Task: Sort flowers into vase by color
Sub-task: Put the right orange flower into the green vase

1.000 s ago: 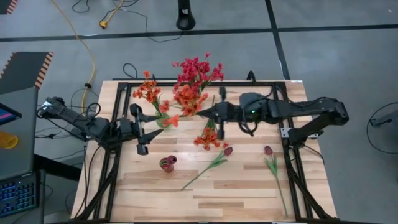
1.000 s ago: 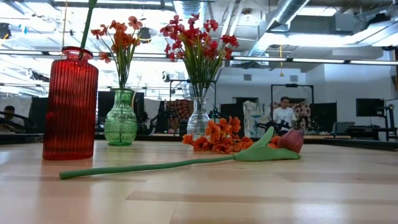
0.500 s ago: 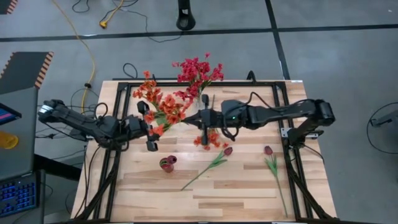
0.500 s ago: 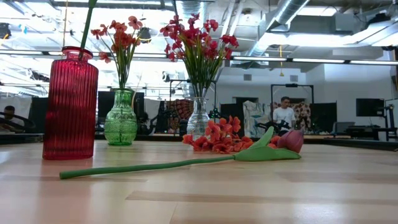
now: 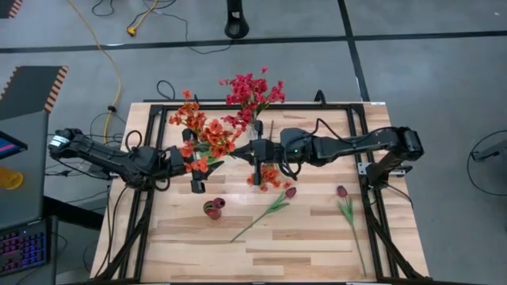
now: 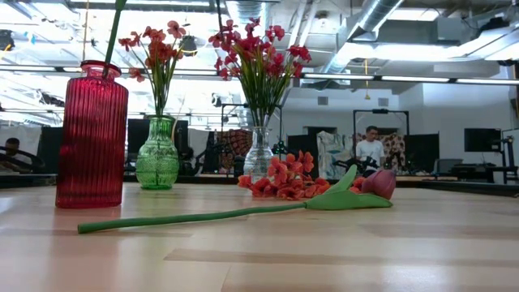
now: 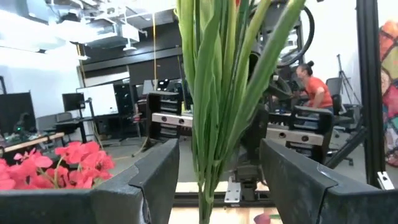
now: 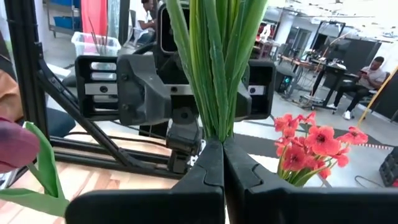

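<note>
My right gripper (image 5: 255, 150) (image 8: 222, 152) is shut on a bunch of orange flowers (image 5: 210, 141), whose blossoms lie toward the left arm. My left gripper (image 5: 193, 166) (image 7: 217, 163) is open, and its fingers stand on either side of the bunch's green stems (image 7: 214, 93) without touching them. The green vase (image 6: 156, 162) holds orange flowers (image 5: 186, 119). The clear vase (image 6: 258, 154) holds pink-red sprays (image 5: 252, 91). The red vase (image 5: 212, 208) (image 6: 92, 134) stands upright. Another orange spray (image 5: 267, 176) and two tulips (image 5: 277, 202) (image 5: 342, 194) lie flat on the table. My right gripper pinches the orange bunch by its green stems (image 8: 214, 118) between its two fingers, several stems together. The fingers come level from the table's right. The bunch is lifted clear of the table, and the stems rise out of the shut fingertips.
A black frame (image 5: 238, 107) rims the wooden table (image 5: 317, 237). The near half of the table holds only the red vase and the two tulips. People show in the room beyond the table (image 6: 371, 150).
My right gripper has carried the orange bunch toward the table's left, away from the clear vase. My left gripper has moved toward the right to meet it, and the stems now stand between its open fingers.
</note>
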Available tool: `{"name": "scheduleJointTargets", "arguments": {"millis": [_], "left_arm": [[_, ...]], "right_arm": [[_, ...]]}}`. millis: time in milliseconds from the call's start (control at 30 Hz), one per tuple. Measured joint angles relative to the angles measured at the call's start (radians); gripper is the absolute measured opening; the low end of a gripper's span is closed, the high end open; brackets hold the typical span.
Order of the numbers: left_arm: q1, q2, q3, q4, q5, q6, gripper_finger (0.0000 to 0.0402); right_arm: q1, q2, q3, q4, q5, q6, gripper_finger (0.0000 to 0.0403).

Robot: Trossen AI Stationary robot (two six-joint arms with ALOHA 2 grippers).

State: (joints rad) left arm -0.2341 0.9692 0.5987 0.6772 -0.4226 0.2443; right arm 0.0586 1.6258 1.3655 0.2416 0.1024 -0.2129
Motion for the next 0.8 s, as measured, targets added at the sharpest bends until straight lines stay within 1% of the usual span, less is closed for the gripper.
{"name": "scheduleJointTargets", "arguments": {"millis": [133,267,400,533,800], "left_arm": [[0.013,0.0,0.0,0.032,0.004,-0.018,0.0212],[0.037,0.0,0.0,0.041,0.031,-0.03,0.0212],[0.065,0.001,0.0,0.042,0.092,-0.073,0.0212],[0.082,0.036,0.001,0.079,0.132,-0.088,0.0212],[0.09,0.125,0.069,0.092,0.128,-0.048,0.0207]], "right_arm": [[0.0,0.0,0.0,-0.001,0.0,0.002,0.0017],[0.0,0.0,0.0,0.0,0.0,0.002,0.0017],[0.001,0.0,0.0,-0.002,0.0,0.006,0.0018],[0.001,0.0,0.0,-0.001,0.0,0.045,0.0018],[0.001,0.0,0.0,-0.005,0.001,0.083,0.0019]]}}
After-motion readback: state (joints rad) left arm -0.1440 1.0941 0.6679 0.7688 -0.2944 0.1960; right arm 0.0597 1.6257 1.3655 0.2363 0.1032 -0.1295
